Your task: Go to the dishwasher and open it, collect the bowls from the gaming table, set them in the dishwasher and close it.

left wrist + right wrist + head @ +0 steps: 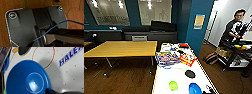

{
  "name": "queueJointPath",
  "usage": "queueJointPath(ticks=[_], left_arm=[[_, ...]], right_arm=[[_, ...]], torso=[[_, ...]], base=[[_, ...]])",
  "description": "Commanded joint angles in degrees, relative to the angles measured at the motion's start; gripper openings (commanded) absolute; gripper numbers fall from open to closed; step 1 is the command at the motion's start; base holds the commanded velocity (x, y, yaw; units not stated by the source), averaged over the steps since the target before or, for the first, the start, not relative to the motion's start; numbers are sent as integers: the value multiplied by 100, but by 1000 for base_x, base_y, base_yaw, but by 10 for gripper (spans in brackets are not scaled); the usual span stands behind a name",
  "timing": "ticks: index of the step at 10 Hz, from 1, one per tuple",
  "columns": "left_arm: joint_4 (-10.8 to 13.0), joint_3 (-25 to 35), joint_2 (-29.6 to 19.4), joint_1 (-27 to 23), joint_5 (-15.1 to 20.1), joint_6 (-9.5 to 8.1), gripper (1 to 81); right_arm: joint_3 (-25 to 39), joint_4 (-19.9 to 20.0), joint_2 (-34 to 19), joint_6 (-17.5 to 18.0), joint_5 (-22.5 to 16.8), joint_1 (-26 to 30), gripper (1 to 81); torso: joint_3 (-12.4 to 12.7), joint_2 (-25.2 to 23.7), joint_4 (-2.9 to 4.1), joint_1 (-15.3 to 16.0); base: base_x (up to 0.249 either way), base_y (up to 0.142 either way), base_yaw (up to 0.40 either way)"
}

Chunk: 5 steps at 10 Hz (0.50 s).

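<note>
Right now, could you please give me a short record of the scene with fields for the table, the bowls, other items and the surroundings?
table: white gaming table, yellowish edge
green bowl: on the near end of the table
blue bowl: beside the green one, to its right; large under the right wrist camera
other items: dark paddle, game boxes further along
surroundings: wooden table to the left, person at far right

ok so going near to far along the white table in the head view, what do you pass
blue bowl and green bowl nearest → black paddle → flat game boxes → small red thing at the far end of the gaming table
</note>
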Motion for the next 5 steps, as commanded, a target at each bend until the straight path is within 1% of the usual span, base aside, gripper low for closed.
queueJointPath(ticks=[1, 2, 3, 5], left_arm=[[-62, 33, -47, -184, 300, -10, 811], [-98, 33, -56, -184, 317, -10, 811], [-98, 33, -56, -184, 300, -10, 811], [-90, 33, -38, -192, 300, -10, 811]], right_arm=[[357, 39, -239, -6, 230, 630, 10], [453, 39, -334, -6, 222, 682, 10], [760, 39, -563, 3, 195, 769, 10], [1814, 31, -1344, 21, 134, 1068, 10]], torso=[[0, 0, 0, 0], [0, 0, 0, 0], [0, 0, 0, 0], [0, 0, 0, 0]], base=[[0, 0, 0], [0, 0, 0], [0, 0, 0], [0, 0, 0]])
